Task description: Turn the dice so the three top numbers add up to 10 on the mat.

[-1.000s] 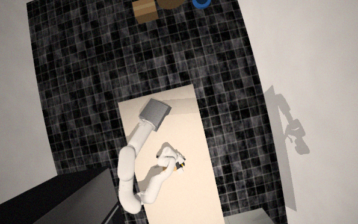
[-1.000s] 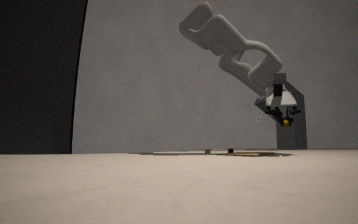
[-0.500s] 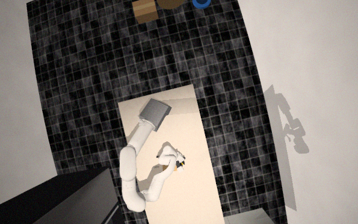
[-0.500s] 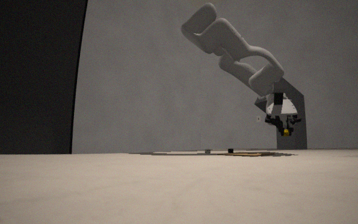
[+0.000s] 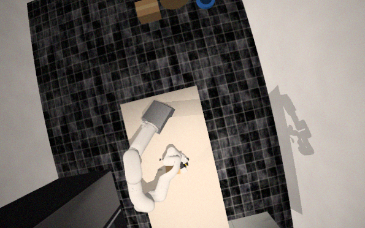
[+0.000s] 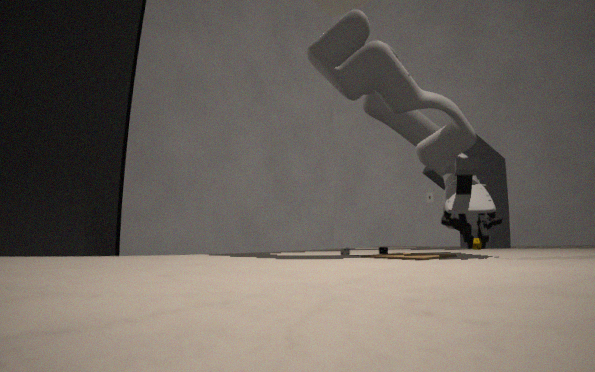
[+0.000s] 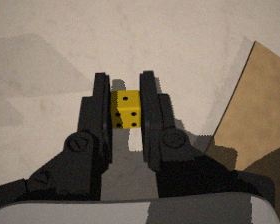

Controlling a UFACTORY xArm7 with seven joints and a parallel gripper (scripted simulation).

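Jaws of the black two-fingered gripper [image 7: 127, 119] were pinching a small yellow die with black pips [image 7: 127, 110], one finger on each of its side faces. In the wrist view two of its faces showed: the upper one carried one pip and the lower one appeared to carry four, though the pips were small. The die hung low over the pale beige worktop [image 7: 71, 23], close above its own shadow; whether it touched the surface could not be told. From the exterior view the yellow die [image 6: 476, 244] sat at the tips of the gripper [image 6: 473, 235], at about the level of the worktop [image 6: 267, 310].

The flat tan square mat [image 7: 253, 112] lay just beside the gripper, on its right in the wrist view, with the held die off it over bare worktop. In the exterior view the mat [image 6: 407, 256] appeared as a thin strip, and a small dark die [image 6: 383, 250] and a small grey die [image 6: 345, 251] stood near its far side; whether either rested on the mat could not be told, and their top numbers were not readable.

The white jointed arm [image 5: 139, 171] bent round from its grey square base [image 5: 157, 116] on the worktop [image 5: 194, 190].
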